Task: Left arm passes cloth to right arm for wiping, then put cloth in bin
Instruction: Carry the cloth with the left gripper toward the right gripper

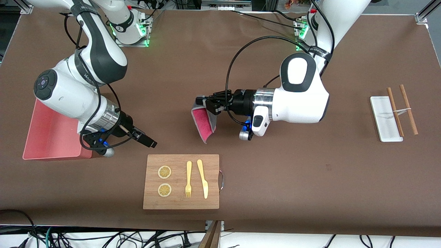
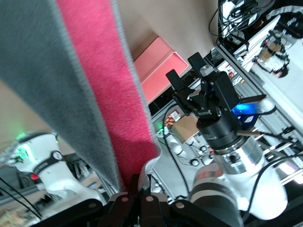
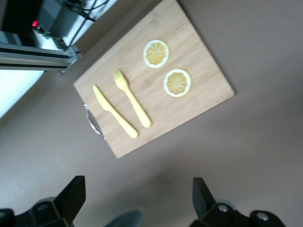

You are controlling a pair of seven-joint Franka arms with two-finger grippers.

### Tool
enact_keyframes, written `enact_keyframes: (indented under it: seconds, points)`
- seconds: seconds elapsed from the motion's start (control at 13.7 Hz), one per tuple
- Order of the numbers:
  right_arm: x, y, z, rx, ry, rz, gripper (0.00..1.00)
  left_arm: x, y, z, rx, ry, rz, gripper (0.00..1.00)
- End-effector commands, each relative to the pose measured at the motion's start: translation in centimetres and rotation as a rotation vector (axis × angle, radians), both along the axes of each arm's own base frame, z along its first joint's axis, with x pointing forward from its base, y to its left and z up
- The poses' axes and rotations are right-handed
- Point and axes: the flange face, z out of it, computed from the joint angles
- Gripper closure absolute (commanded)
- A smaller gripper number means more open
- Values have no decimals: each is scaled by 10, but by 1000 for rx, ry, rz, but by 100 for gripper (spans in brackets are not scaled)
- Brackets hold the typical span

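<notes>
My left pincer (image 1: pixel 203 102) is clamped on the top edge of the cloth (image 1: pixel 204 124), up in the air over the bare brown counter (image 1: pixel 275 179). The cloth hangs down from my fingers, pink face and grey rim both showing. My right pincer (image 1: pixel 146 138) hangs with its two fingers spread apart and nothing between them, over the counter just beside the bin (image 1: pixel 51 137) and pointing toward the cloth. Open brown surface lies between the two pincers.

The bin sits at the right arm's end of the counter, partly under that arm. The wooden cutting board (image 1: pixel 181 181) lies nearer the front camera than both pincers, its metal handle (image 1: pixel 221 180) on the edge toward the left arm's end. On it I count two lemon slices (image 1: pixel 164 172), one yellow fork (image 1: pixel 188 179) and one yellow knife (image 1: pixel 203 178), lying side by side and apart from each other.

Toward the left arm's end, well apart from everything else, lies one white tray (image 1: pixel 384 119) with two brown sticks (image 1: pixel 395 112) across it, near the counter's edge.
</notes>
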Motion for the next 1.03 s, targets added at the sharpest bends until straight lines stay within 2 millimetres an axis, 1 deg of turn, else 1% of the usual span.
enact_keyframes:
  seconds: [0.0,0.07,0.22,0.29,0.44,0.59,0.73,0.81,0.95]
  points:
    - [3,26,-7,71,8,-105,0,17,-14,11,-38,80,44,100]
    - [3,32,-9,86,12,-144,0,19,-17,15,-43,97,53,100]
    - [0,40,-16,101,46,-200,0,18,-24,15,-40,95,78,100]
    - [-1,41,-25,97,75,-215,0,17,-26,15,-38,100,81,100]
    - [-17,56,-46,108,158,-243,0,18,-26,15,-38,100,82,100]
    - [-30,64,-67,122,252,-317,0,17,-26,15,-38,100,81,100]
    - [-45,66,-94,96,323,-325,0,17,-26,15,-38,100,81,100]
    - [-51,67,-107,111,369,-352,0,17,-26,15,-38,100,81,100]
    - [-57,69,-125,171,462,-415,0,18,-25,15,-37,99,82,100]
